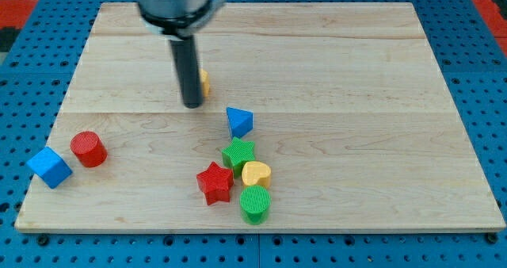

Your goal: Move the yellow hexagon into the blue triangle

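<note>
In the camera view, my tip (pixel 192 104) stands on the wooden surface (pixel 356 78), left of its middle and nearer the top edge than the bottom. There is no hand on this arm, only the dark rod, so nothing can be said of wide, narrow or holding. The yellow hexagon (pixel 204 82) sits just behind the rod on its right side, mostly hidden, touching or nearly touching it. The blue triangle (pixel 239 121) lies near, toward the bottom right of my tip, apart from the hexagon. Below it a cluster sits close together: green star (pixel 238 153), yellow heart (pixel 256 174), red star (pixel 215 182), green cylinder (pixel 255 204). Near the bottom-left corner are a red cylinder (pixel 88 149) and a blue cube (pixel 49 167). No writing or label is readable anywhere.
</note>
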{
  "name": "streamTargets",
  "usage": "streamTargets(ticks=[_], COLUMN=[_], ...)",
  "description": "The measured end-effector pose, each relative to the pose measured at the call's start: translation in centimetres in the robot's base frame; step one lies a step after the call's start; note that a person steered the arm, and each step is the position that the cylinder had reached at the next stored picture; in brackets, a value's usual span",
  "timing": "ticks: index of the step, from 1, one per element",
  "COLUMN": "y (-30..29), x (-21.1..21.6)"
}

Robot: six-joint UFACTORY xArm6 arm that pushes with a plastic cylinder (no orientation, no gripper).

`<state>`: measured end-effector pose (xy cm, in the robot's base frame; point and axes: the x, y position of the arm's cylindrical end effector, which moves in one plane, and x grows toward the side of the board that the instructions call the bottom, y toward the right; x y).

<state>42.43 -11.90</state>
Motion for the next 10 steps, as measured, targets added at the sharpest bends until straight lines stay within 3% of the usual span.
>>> streamTargets(ticks=[1,3,4,7,10], y=[-3.0,4.3,3.0,9.8,11.0], x=[-1.1,-3.5,-6.6,-8.8,-6.5])
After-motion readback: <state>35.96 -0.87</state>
